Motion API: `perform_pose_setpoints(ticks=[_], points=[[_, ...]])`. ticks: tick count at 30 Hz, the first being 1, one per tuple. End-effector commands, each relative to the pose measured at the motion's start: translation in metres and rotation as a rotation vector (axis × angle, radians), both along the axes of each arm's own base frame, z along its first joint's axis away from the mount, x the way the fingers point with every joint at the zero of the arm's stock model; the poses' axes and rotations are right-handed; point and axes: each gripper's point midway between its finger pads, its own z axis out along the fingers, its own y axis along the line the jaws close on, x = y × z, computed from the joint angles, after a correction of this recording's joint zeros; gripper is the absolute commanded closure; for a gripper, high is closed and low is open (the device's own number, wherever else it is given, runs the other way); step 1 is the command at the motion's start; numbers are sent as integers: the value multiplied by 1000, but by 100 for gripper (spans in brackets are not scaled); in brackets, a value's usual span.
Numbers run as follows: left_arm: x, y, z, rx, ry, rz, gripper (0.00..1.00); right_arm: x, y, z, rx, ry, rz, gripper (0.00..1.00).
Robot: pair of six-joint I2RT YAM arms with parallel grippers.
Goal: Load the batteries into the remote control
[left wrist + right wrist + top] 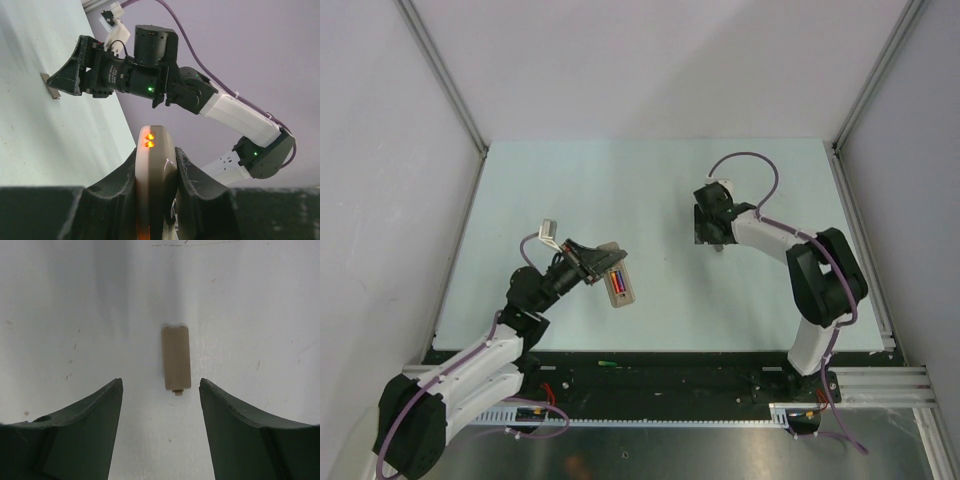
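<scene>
My left gripper (598, 266) is shut on the white remote control (623, 287) and holds it above the table, back side up. A red and a dark blue battery (618, 280) lie in its open compartment. In the left wrist view the remote (155, 170) stands edge-on between my fingers, glowing orange. My right gripper (711, 232) is open and points down just above the flat grey cover piece (176, 358), which lies on the table just ahead of the gap between the fingertips (114, 390). A tiny green object (607, 364), perhaps the green battery, lies on the black strip at the near edge.
The pale table (650, 190) is fenced by white walls and metal rails at the left and right. The cover piece also shows in the left wrist view (50, 86), under the right gripper (70, 75). The black base strip (700, 375) runs along the near edge.
</scene>
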Motion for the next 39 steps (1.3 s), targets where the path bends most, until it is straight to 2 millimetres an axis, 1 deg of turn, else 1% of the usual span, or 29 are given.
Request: perform_pose_setpoints(ticks=[1, 2, 4, 5, 7, 14, 16, 18, 20, 24, 25, 28, 31, 32, 39], points=[[-5, -1, 16, -13, -69, -14, 100, 22, -5, 2, -44, -25, -5, 34], [-5, -1, 16, -11, -69, -14, 100, 23, -6, -4, -53, -12, -5, 34], [-5, -1, 16, -10, -70, -17, 100, 29, -6, -3, -58, -11, -2, 36], [-5, -1, 17, -9, -73, -18, 100, 30, -8, -9, -57, 6, -7, 37], [-5, -1, 17, -10, -75, -18, 100, 33, -9, -11, -55, 15, -8, 39], [-5, -1, 18, -10, -75, -17, 100, 31, -12, -27, -69, 59, -8, 43], [-5, -1, 19, -11, -75, -18, 100, 28, -12, -32, -76, 76, -6, 43], [-4, -1, 18, -9, -73, -15, 100, 26, -13, -36, -76, 89, -5, 46], [-5, -1, 18, -10, -75, -17, 100, 25, -13, -37, -71, 97, -5, 49], [-5, -1, 18, -10, -77, -16, 100, 21, -14, -41, -76, 118, -9, 51], [-5, -2, 19, -11, -77, -18, 100, 19, -13, -41, -77, 120, -9, 51], [-5, -2, 18, -9, -73, -17, 100, 14, -14, -40, -88, 124, -17, 46], [-6, -2, 18, -10, -74, -18, 100, 7, -18, -41, -98, 137, -24, 45], [-6, -2, 18, -10, -74, -18, 100, 7, -17, -38, -91, 130, -24, 46], [-7, -3, 18, -12, -74, -26, 100, -10, -13, -43, -71, 162, -2, 48]])
